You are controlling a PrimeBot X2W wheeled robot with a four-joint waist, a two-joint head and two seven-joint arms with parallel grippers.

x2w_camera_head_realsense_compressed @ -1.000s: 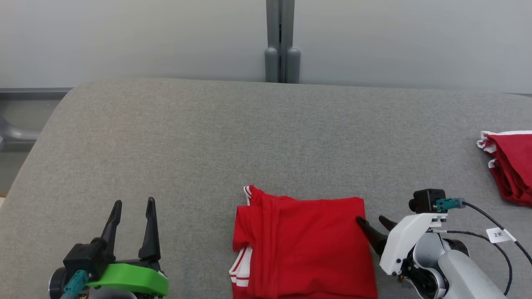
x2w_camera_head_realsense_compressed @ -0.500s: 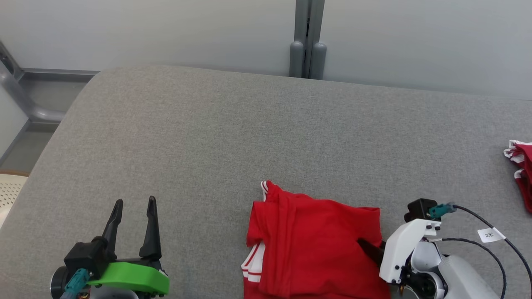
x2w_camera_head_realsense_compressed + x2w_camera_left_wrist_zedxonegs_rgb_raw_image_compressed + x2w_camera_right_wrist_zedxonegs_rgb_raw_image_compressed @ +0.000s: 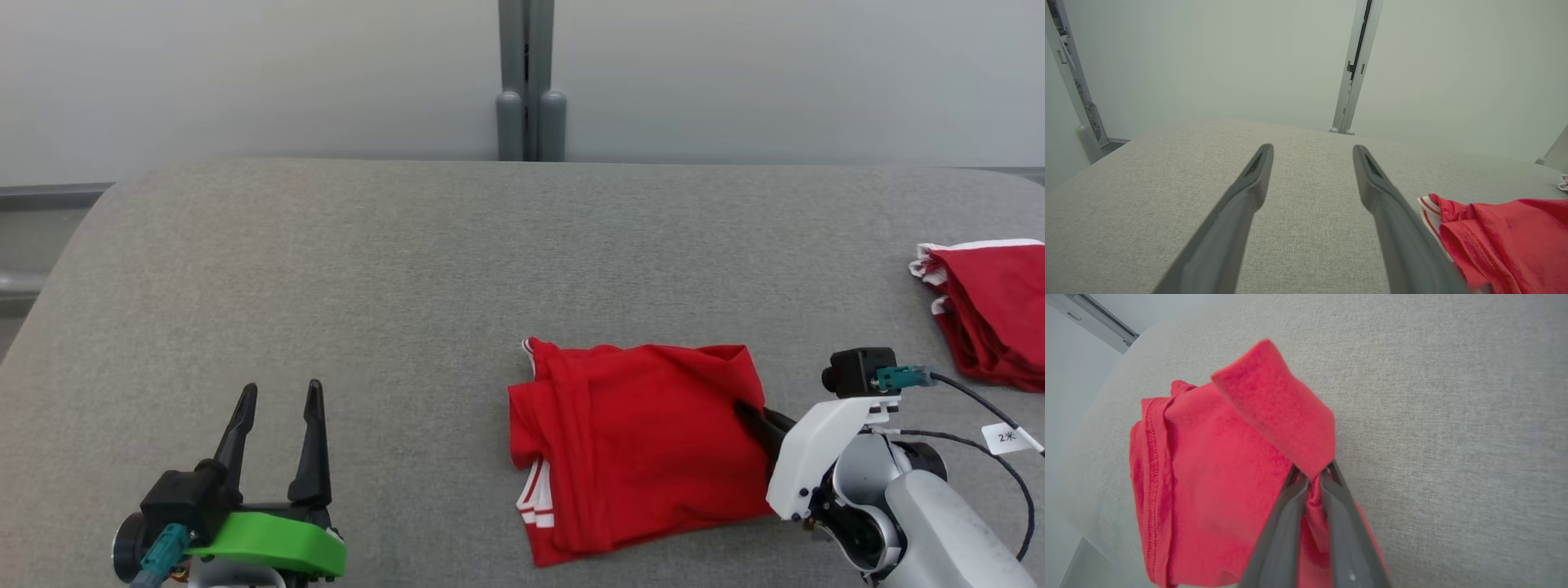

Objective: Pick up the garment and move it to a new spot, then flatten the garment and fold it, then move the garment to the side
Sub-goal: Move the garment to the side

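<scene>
Right hand (image 3: 1312,475) has closed on the red garment (image 3: 637,441) — edge lifted.

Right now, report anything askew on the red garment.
The garment is bunched along its right edge, where the right gripper pinches it shut. One corner sticks up off the table. Its striped trim pokes out unevenly at the left. Nothing looks torn.
</scene>
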